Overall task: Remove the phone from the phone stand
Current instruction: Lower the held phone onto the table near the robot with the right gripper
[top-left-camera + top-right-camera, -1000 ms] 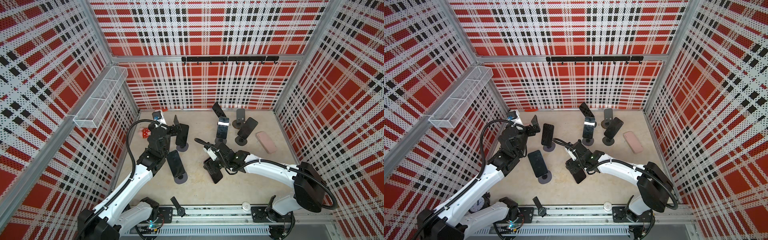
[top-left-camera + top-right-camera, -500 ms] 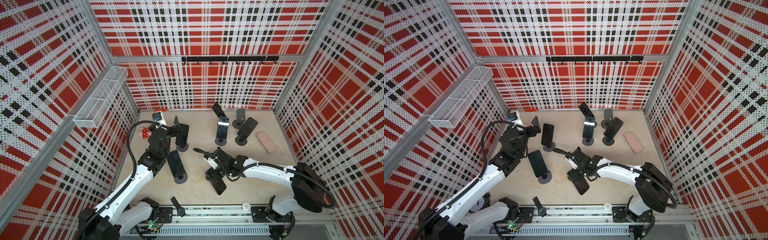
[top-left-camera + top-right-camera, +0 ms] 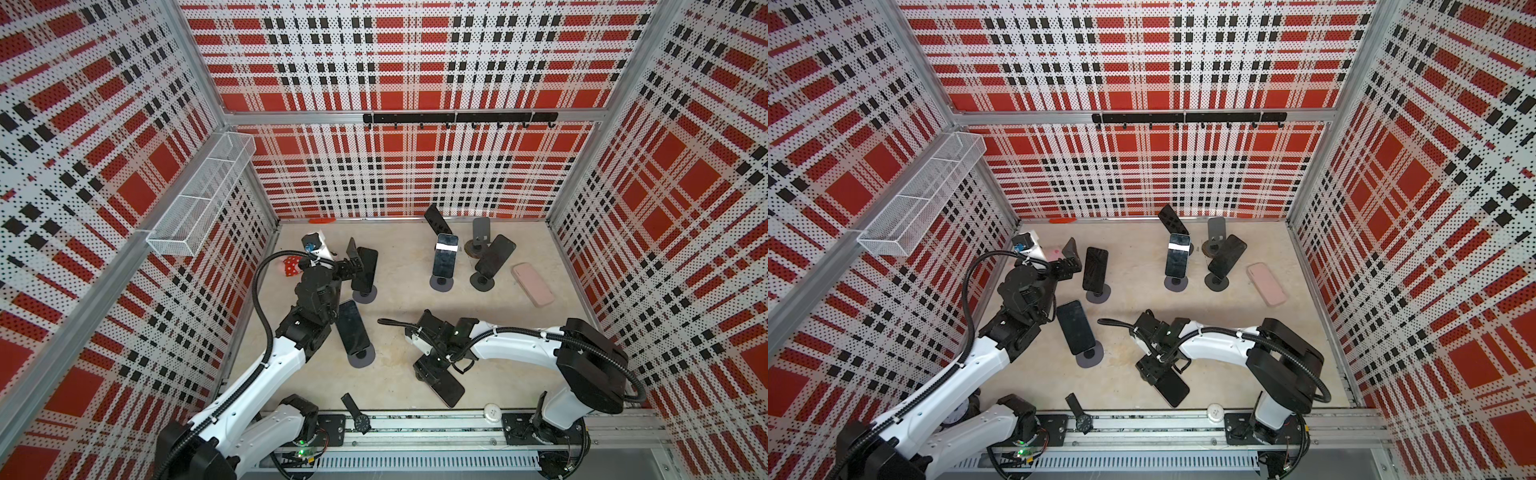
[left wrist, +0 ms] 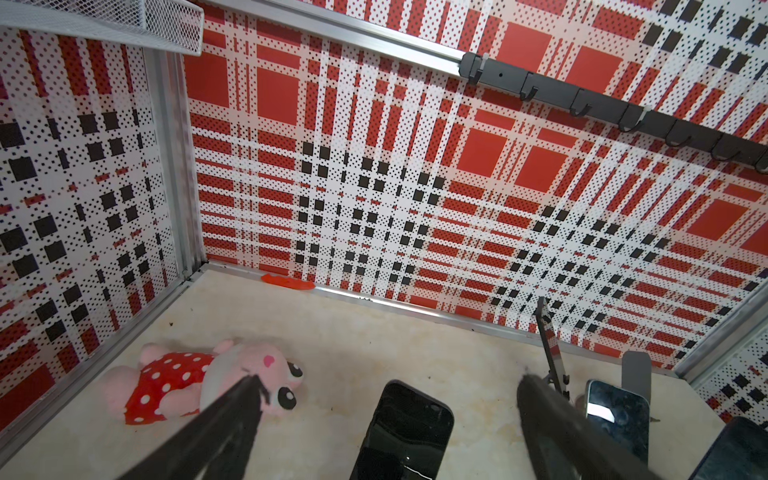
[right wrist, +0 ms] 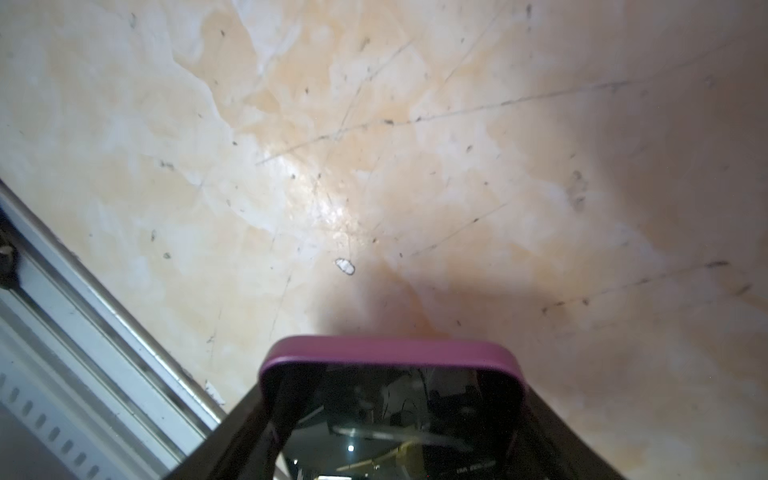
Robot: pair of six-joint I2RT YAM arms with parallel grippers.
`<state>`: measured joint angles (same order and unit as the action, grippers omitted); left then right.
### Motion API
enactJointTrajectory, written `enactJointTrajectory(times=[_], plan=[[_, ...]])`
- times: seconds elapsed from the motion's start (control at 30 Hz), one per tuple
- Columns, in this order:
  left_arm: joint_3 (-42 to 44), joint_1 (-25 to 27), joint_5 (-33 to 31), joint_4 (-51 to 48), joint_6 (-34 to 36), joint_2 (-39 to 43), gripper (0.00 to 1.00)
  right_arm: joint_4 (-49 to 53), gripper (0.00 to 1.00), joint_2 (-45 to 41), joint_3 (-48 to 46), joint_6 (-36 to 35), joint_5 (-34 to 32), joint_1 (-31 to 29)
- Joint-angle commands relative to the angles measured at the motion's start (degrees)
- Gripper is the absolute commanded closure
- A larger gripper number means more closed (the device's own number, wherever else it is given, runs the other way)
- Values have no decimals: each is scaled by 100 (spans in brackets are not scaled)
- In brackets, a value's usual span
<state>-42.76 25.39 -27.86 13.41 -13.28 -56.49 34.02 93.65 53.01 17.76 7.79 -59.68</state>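
Note:
My right gripper [image 3: 432,365] [image 5: 390,436] is shut on a dark phone in a purple case [image 3: 448,387] [image 5: 390,365]. It holds the phone low over the beige table, close to the front rail, with no phone stand under it. My left gripper [image 3: 353,258] [image 4: 388,380] is open at the back left. Its fingers [image 4: 232,415] stand wide apart, just short of a black phone [image 3: 365,269] [image 4: 405,432] that leans on a round-based phone stand [image 3: 365,294]. Nothing is between them.
Another phone on a stand [image 3: 353,332] is beside the left forearm. Several more phones on stands [image 3: 444,259] are grouped at the back right, and a pink phone [image 3: 533,284] lies flat there. A plush toy [image 4: 199,382] lies at the back left. A watch [image 3: 357,415] rests by the front rail [image 3: 415,424].
My right gripper has carried the purple-cased phone from the middle of the table toward the front rail and lower. The left arm has dipped slightly.

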Motion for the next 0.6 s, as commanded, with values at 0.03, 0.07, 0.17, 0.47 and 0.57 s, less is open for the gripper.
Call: enactJointTrajectory(times=[0.03, 0.07, 0.17, 0.47, 0.57], plan=[[-58, -55, 63, 432, -52, 96, 2, 368, 36, 168, 190, -166, -205, -84], [-107, -51, 92, 410, -29, 69, 2, 401, 35, 201, 207, -213, -274, -96], [-204, -55, 165, 299, 13, -1, 2, 489, 35, 282, 262, -383, -303, -141], [-21, -78, 149, 347, -24, 147, 2, 747, 36, 505, 572, -1143, -359, -340], [-21, -97, 143, 339, -18, 183, 2, 779, 36, 472, 638, -1358, -358, -404]])
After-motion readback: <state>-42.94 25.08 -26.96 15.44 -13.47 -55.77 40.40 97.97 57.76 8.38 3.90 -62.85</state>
